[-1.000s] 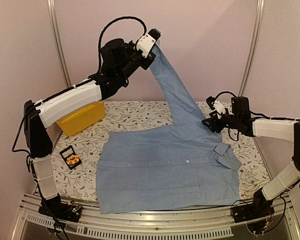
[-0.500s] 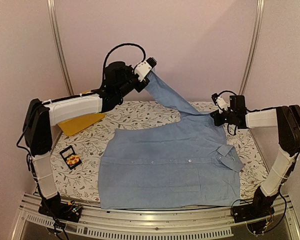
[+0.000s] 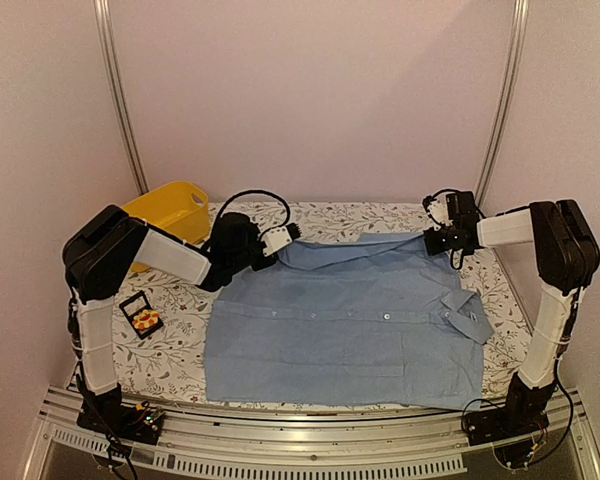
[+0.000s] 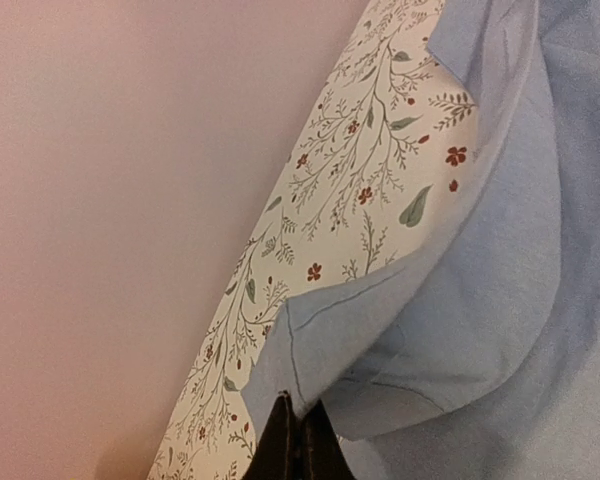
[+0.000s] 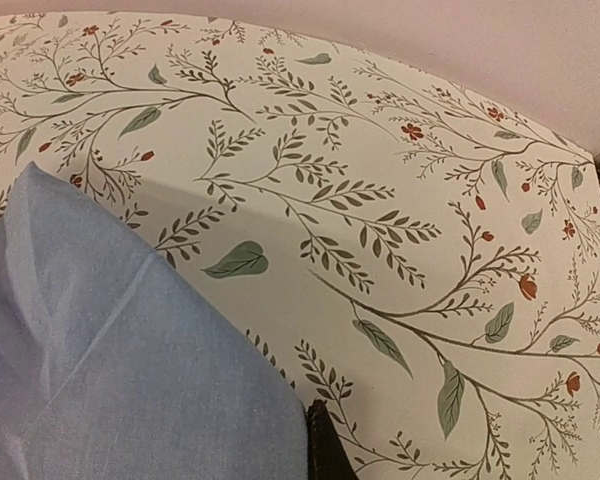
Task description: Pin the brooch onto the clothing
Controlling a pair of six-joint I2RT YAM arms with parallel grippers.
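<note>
My left claw (image 3: 283,238) is clamped on a fold at the far-left edge of the clothing (image 3: 350,320). The left wrist view shows the dark fingertips (image 4: 295,448) closed together with the blue hem pinched between them. My right claw (image 3: 443,239) is also closed, at the far-right corner of the shirt. In its wrist view the cloth runs right up to the one fingertip (image 5: 325,445) I can see, so I judge it is holding that edge, though the pinch itself is out of frame.

I think both claws grip the far edge to pull the shirt taut between them. That lays it flat on the flowered table cover (image 3: 170,365) and gives a smooth front to pin on. The collar lies to the right and the button row runs left to right.

The brooch (image 3: 146,319) is untouched in its small black box (image 3: 138,311), near left and well apart from the shirt. A yellow basin (image 3: 170,208) sits at the far left.

A second ago my left arm held one sleeve high above the table and the cloth hung down from it. The right claw stood open beside the shoulder. Now both arms are low and reach farther back, the shirt is spread flat, and the basin, which my arm partly hid, shows more. The box and brooch have not moved.
</note>
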